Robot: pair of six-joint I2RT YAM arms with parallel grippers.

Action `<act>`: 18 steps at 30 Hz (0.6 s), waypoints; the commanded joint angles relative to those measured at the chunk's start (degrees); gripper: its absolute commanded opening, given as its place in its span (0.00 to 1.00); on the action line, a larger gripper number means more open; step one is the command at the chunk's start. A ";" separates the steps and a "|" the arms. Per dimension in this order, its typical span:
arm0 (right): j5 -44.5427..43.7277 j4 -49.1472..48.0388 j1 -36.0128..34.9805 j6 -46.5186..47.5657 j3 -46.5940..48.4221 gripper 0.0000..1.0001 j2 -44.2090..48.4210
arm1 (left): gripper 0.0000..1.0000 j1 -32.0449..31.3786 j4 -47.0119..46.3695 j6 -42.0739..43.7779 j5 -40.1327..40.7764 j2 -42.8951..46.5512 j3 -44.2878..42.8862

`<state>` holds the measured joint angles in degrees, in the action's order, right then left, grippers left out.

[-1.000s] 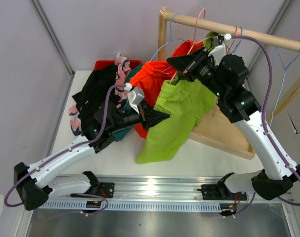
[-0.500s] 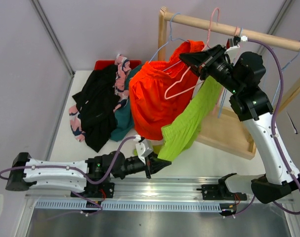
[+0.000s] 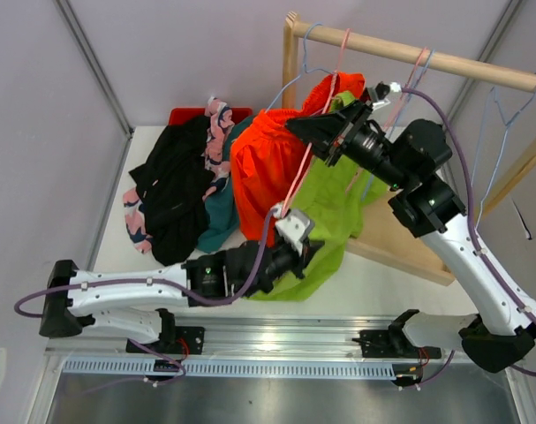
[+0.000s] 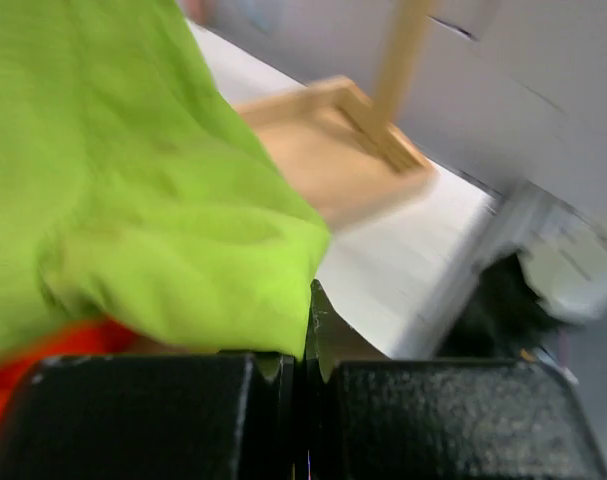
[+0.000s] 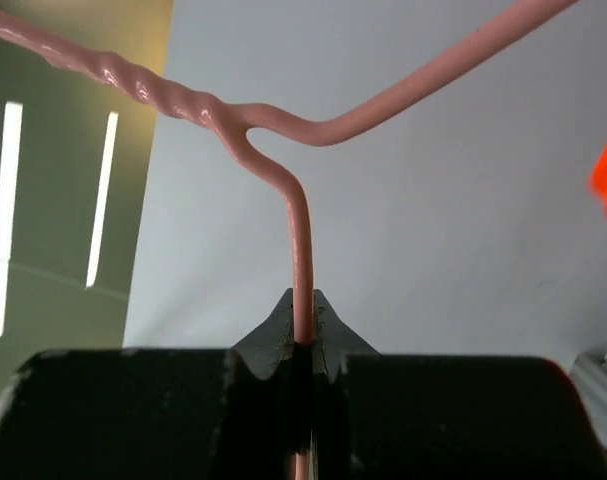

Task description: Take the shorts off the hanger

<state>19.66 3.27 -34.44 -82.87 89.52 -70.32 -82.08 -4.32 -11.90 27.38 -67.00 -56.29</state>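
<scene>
The lime green shorts (image 3: 334, 208) hang off a pink wire hanger (image 3: 313, 132) in front of the orange shorts (image 3: 259, 172). My right gripper (image 3: 307, 134) is shut on the hanger's wire (image 5: 301, 250), below the twisted neck. The hanger's top reaches up to the wooden rail (image 3: 444, 60). My left gripper (image 3: 305, 249) is shut on the lime green shorts (image 4: 133, 200), with fabric pinched between the jaws; orange fabric (image 4: 33, 355) shows beneath. Black shorts (image 3: 175, 190), pink patterned shorts (image 3: 216, 124) and dark teal shorts (image 3: 216, 225) lie piled at the table's left.
The wooden rack's base (image 3: 400, 238) stands at the right, also in the left wrist view (image 4: 328, 140). More wire hangers (image 3: 515, 97) hang on the rail. A red flat item (image 3: 186, 115) lies behind the pile. Grey walls enclose the back and sides.
My left gripper moved from the front edge up and right, holding the lime shorts. My right gripper swung left and down with the pink hanger; the lime shorts spread lower.
</scene>
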 commanded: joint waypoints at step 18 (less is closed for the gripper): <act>-3.94 -7.56 3.30 -6.68 3.83 0.00 1.69 | 0.00 2.64 38.61 -0.74 14.27 5.47 -15.33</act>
<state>13.47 -1.21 -34.04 -87.00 92.60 -67.09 -74.41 20.38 -8.78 35.09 -67.40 -69.34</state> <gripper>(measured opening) 0.062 0.021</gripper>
